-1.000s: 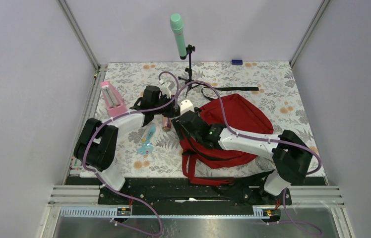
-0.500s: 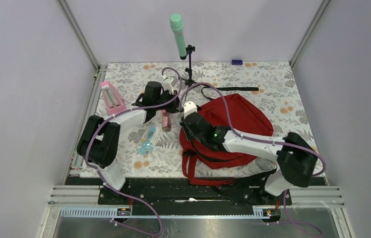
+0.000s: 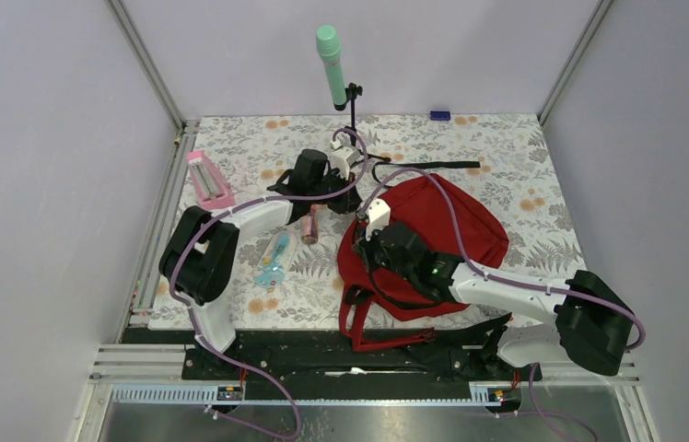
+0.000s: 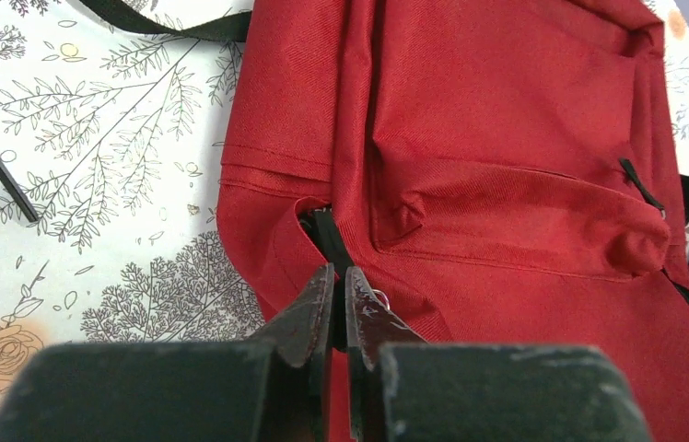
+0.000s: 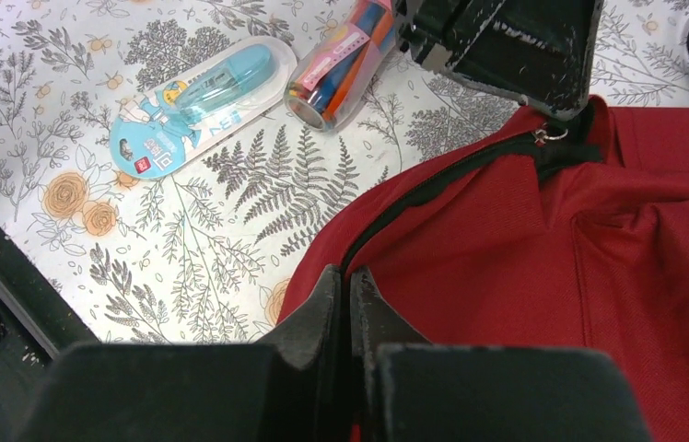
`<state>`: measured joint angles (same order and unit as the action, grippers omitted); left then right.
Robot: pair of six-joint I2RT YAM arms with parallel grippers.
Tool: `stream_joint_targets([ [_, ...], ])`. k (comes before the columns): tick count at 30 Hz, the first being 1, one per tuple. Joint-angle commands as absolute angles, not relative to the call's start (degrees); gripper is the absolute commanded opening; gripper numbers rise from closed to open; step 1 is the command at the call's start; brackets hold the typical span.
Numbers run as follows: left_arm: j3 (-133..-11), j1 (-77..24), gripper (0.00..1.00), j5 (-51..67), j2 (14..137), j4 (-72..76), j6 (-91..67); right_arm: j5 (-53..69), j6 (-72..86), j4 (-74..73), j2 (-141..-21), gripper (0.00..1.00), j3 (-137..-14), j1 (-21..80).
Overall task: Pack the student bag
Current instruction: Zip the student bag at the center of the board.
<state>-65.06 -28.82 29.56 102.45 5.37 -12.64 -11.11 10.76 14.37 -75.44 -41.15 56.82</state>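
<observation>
The large dark-red cloth backpack is matt, finely ribbed woven fabric with a black zipper. The sky-blue blister pack and clear pen tube are glossy plastic on a smooth printed floral table cover

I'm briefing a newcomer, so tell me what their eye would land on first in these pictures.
The dark-red student bag dominates, lying right of centre on the floral table. The left end effector and the right end effector are both pinched shut along its black zipper line. Just left of the bag lie a clear tube of coloured pens and a blue blister pack, and a green microphone stands at the back.
</observation>
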Motion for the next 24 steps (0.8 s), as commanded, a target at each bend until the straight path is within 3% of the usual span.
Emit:
stream_joint_targets([
  [1,-71.1,-28.5,0.00,16.9,104.7,7.0,-8.6,-0.5,11.4,18.5,-70.5,0.00,-41.2,58.2],
  [24,-76.7,-29.0,0.00,6.0,110.9,3.7,-11.3,5.9,12.5,17.0,-61.5,0.00,-43.6,58.3],
])
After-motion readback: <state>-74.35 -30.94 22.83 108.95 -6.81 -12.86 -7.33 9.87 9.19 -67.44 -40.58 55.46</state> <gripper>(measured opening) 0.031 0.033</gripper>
